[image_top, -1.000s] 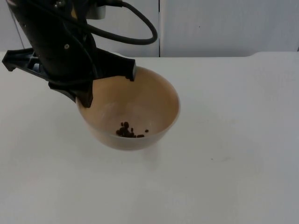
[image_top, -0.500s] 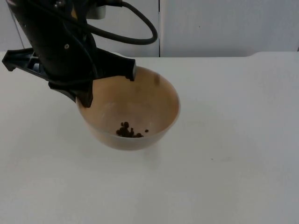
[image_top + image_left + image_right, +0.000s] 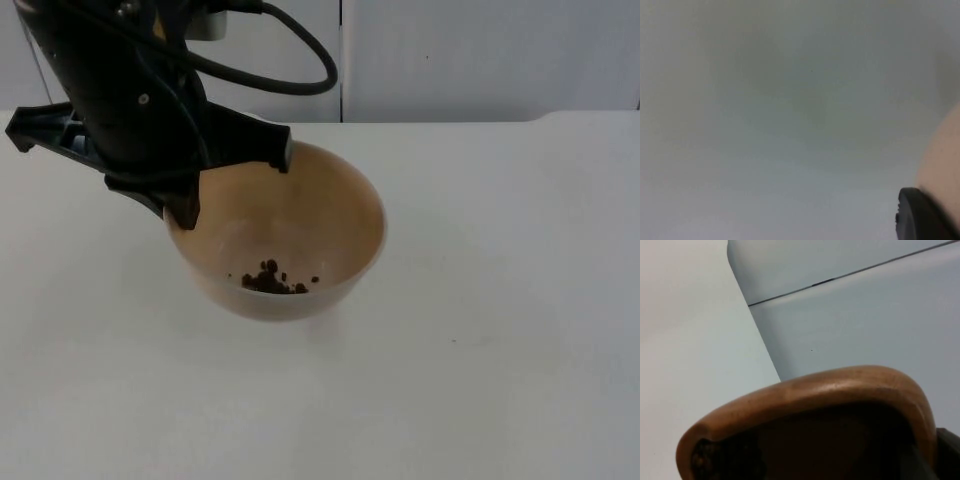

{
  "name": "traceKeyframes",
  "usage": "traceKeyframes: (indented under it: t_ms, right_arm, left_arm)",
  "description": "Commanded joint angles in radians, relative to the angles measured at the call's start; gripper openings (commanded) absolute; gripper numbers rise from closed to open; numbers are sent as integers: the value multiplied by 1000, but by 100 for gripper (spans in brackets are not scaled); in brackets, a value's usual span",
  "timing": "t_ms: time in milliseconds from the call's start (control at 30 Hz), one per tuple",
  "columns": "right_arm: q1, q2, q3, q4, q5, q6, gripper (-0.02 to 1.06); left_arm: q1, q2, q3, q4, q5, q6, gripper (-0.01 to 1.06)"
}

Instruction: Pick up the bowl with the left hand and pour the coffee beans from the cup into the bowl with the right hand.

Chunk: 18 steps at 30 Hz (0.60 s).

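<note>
A tan bowl (image 3: 330, 215) hangs above the white table, held at its left rim by my left gripper (image 3: 186, 205), which is shut on it. A small heap of dark coffee beans (image 3: 268, 281) lies at the bowl's bottom. In the left wrist view the bowl's pale wall (image 3: 942, 160) sits against a black fingertip (image 3: 920, 212). My right gripper (image 3: 935, 460) is shut on a brown wooden cup (image 3: 840, 385), tilted close in front of its camera. One black fingertip (image 3: 947, 450) sits beside the cup's rim, and the cup's inside is dark.
The white table top (image 3: 500, 300) spreads out to the right of and in front of the bowl. The grey partition wall (image 3: 480, 50) closes off the back edge. In the right wrist view the wall (image 3: 865, 315) stands behind the cup.
Half a second ago a dark blur crossed the bowl's upper inside wall. The bean heap now reaches slightly further left. Bowl and left arm have barely moved.
</note>
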Motion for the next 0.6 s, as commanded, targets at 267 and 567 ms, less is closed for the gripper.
traceKeyframes:
  t_ms: [267,567]
  right_arm:
    - [-14,-7,-5,43,-8,7,0]
    - [-123,-7,-5,244,-8,-2,0]
  left_arm:
    - [-2,-6,-5,-9,-12,-12,0]
    - [-2,-6,-5,-9,-12,-12,0]
